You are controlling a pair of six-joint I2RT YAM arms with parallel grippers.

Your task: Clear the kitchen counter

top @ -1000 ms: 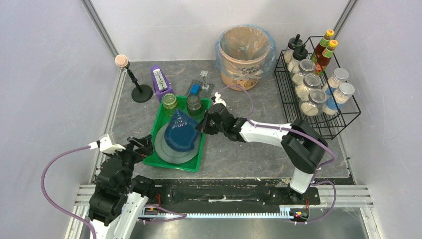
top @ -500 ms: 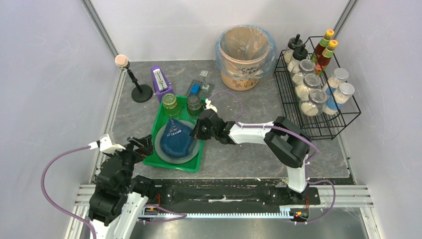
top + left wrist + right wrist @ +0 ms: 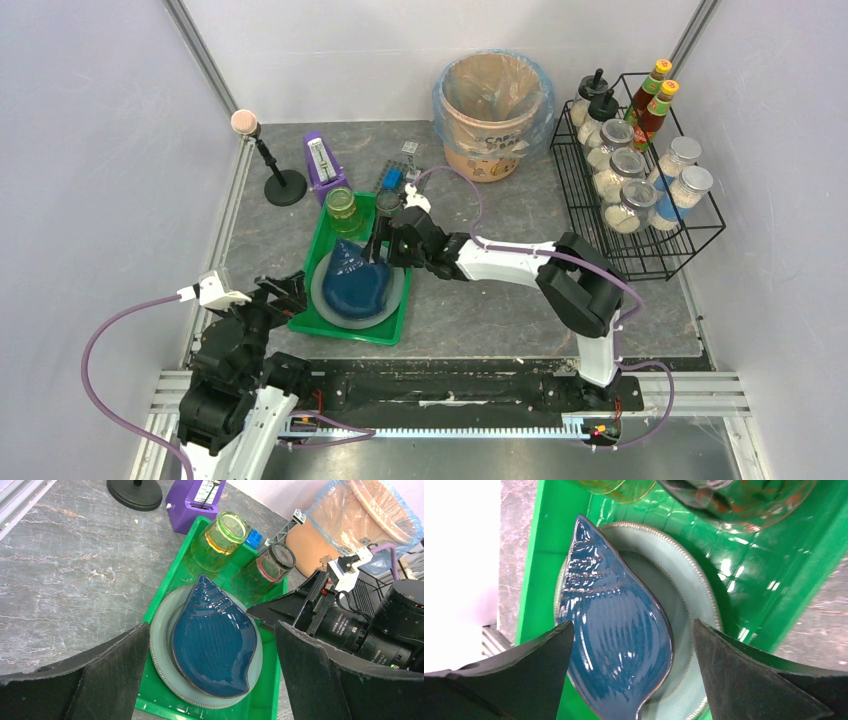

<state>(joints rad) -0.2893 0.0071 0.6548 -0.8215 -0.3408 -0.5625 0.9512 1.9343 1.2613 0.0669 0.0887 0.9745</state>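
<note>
A blue shell-shaped dish (image 3: 352,283) lies flat on a round grey plate (image 3: 322,300) inside the green tray (image 3: 395,328), which stands on the dark grey kitchen counter (image 3: 480,295). My right gripper (image 3: 380,248) hovers open just over the dish's right side; in its wrist view the gripper (image 3: 633,621) has spread fingers framing the dish (image 3: 609,630) without touching it. My left gripper (image 3: 287,296) is open at the tray's left edge, and its wrist view looks down past the gripper (image 3: 211,625) at the dish (image 3: 215,635). Two glasses, green (image 3: 341,206) and darker (image 3: 389,205), stand at the tray's far end.
A lined bin (image 3: 492,100) sits at the back. A black wire rack (image 3: 640,245) with jars and sauce bottles fills the right side. A purple metronome (image 3: 323,162), a microphone stand (image 3: 270,165) and a small blue block on a grey base (image 3: 398,177) stand behind the tray.
The right gripper lowered the tilted blue dish flat onto the grey plate, then let go and opened. The left arm has stayed still.
</note>
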